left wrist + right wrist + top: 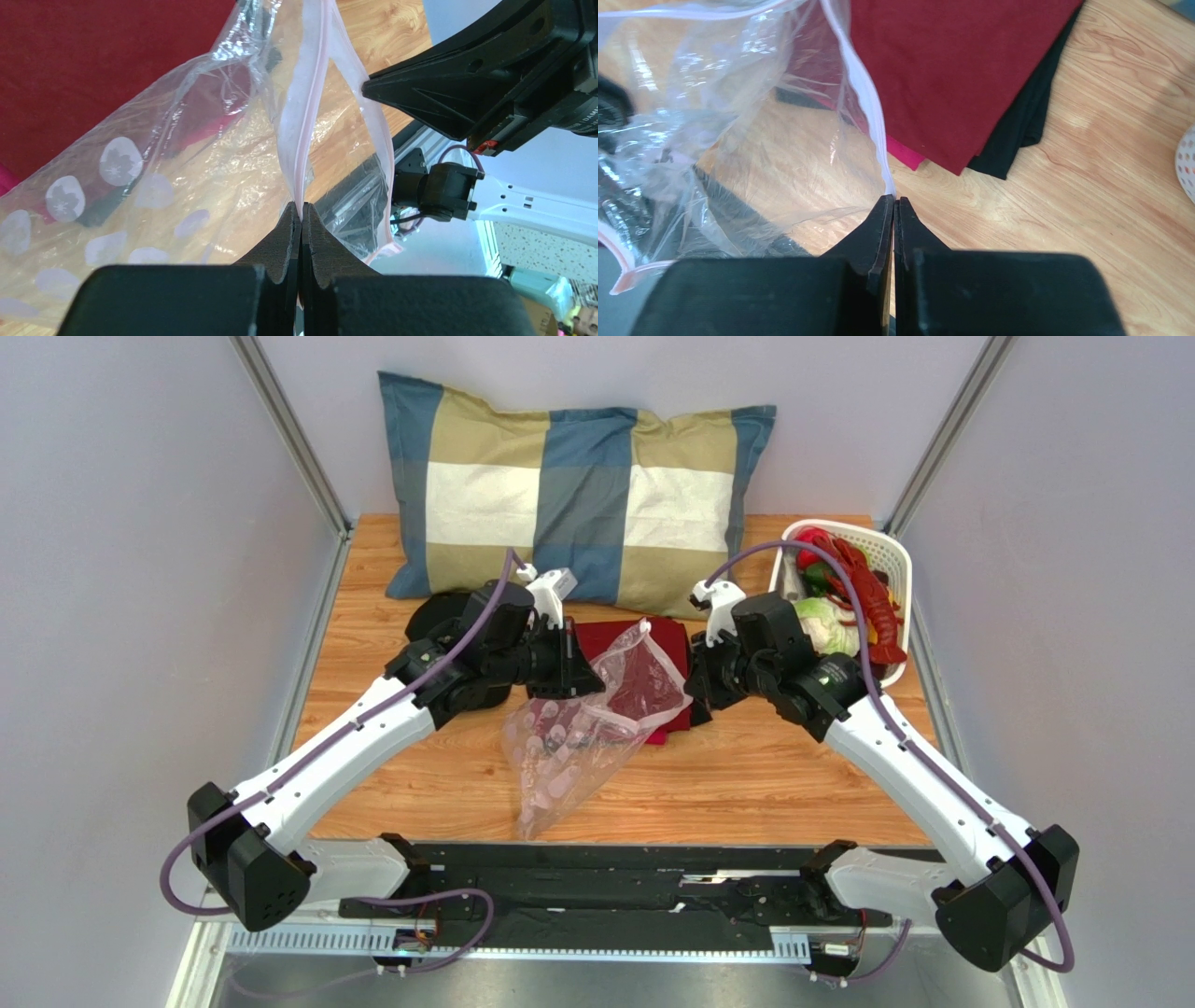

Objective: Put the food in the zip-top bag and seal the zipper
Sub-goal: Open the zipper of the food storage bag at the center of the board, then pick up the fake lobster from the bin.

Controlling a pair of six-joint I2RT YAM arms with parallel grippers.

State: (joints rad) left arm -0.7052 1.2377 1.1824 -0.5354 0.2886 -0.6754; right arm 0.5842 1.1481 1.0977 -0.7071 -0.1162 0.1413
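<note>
The clear zip-top bag (582, 735) with white printed spots hangs between both grippers over the table, and no food shows inside it. My left gripper (595, 676) is shut on the bag's zipper (306, 126) strip at one end of the mouth (301, 210). My right gripper (692, 681) is shut on the mouth edge at the other side (893, 203), where the zipper (868, 105) runs up from the jaws. The mouth gapes between them. The food (828, 623), red, green and whitish pieces, lies in the white basket (902, 560) at the right.
A folded red cloth (671, 647) on a black one (1025, 119) lies under the bag's mouth. A checked pillow (575, 490) lies at the back. Bare wood (758, 784) shows at the front. Grey walls stand on both sides.
</note>
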